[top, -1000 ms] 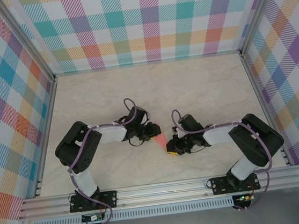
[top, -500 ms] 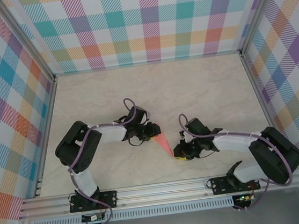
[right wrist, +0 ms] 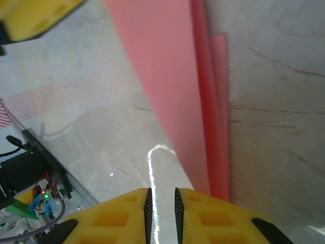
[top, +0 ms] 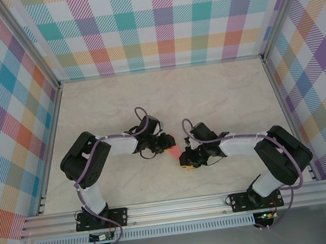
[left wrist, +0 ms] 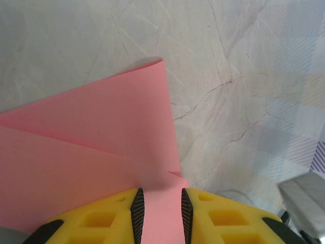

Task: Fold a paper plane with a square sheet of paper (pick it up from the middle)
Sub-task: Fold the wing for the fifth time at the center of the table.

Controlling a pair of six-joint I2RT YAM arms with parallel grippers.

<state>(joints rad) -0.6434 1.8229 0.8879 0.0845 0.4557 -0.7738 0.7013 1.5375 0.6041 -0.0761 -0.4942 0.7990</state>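
We see paper plane (top: pixel 175 150) on surface (top: pixel 207 93), toward near edge, about mid-width. Left gripper (top: pixel 168 144) at its far end, right gripper (top: pixel 184 161) at its near end (grip too small to read). Plaid walls (top: pixel 163 22) around.

Robot test cell, lab-type setting, not a home. Marble-look worktop (top: pixel 218 92) boxed on three sides by printed plaid panels (top: pixel 157 22), fitted as a backdrop. Extruded aluminium rail (top: pixel 179 208) along the near edge carries two bolted-down arms, left arm (top: pixel 91 159) and right arm (top: pixel 278 153), wrapped in purple cable (top: pixel 141 112). Bare circuit board (right wrist: pixel 43 195) with lit LEDs beneath the rail.
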